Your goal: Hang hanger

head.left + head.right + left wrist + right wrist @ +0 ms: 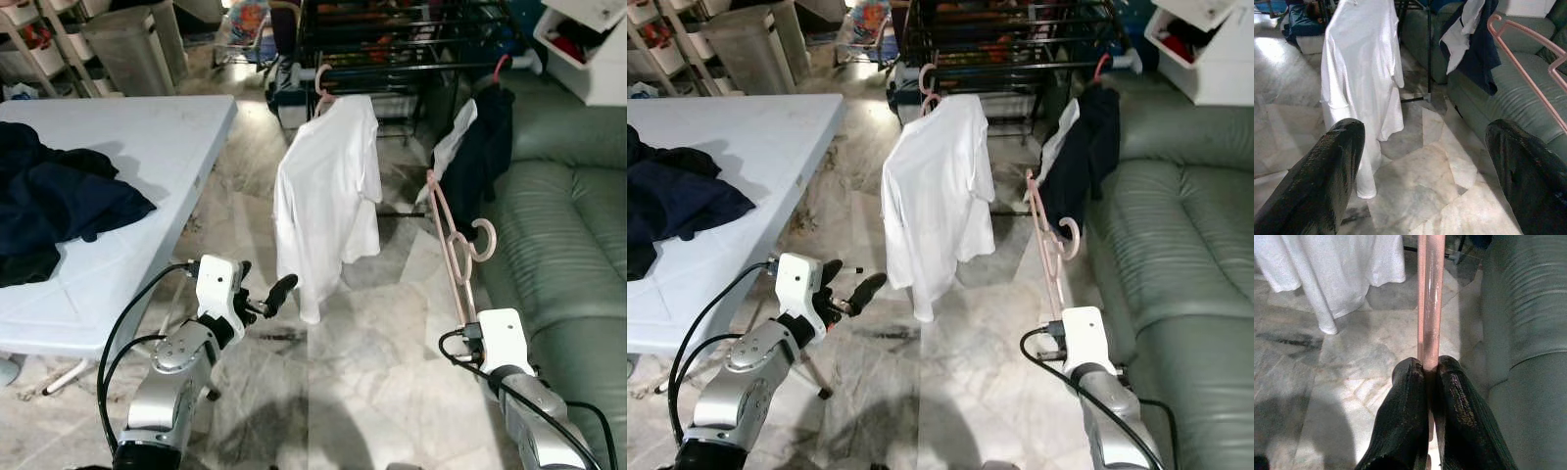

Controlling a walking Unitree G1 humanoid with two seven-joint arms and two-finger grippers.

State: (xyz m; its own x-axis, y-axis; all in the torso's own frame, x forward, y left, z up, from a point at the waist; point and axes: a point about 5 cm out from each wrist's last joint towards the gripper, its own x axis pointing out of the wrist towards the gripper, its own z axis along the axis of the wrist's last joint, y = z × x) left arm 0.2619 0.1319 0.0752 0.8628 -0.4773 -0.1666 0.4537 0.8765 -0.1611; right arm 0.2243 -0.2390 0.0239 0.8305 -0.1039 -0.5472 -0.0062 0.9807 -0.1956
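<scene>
My right gripper (1429, 382) is shut near one end of an empty pink hanger (453, 245), which stands on its side with its hook (482, 240) pointing sideways, low beside the sofa. The black drying rack (411, 44) stands further ahead. On it hang a white shirt (328, 196) on a pink hanger and a dark garment (485, 157) on a red one. My left gripper (265, 299) is open and holds nothing, raised near the table's corner and pointed toward the white shirt (1359, 88).
A white folding table (147, 147) on the left carries a heap of dark clothes (59, 196). A green sofa (568, 225) runs along the right. Storage shelves (59, 49) stand at the back left. Marble floor (372, 362) lies between me and the rack.
</scene>
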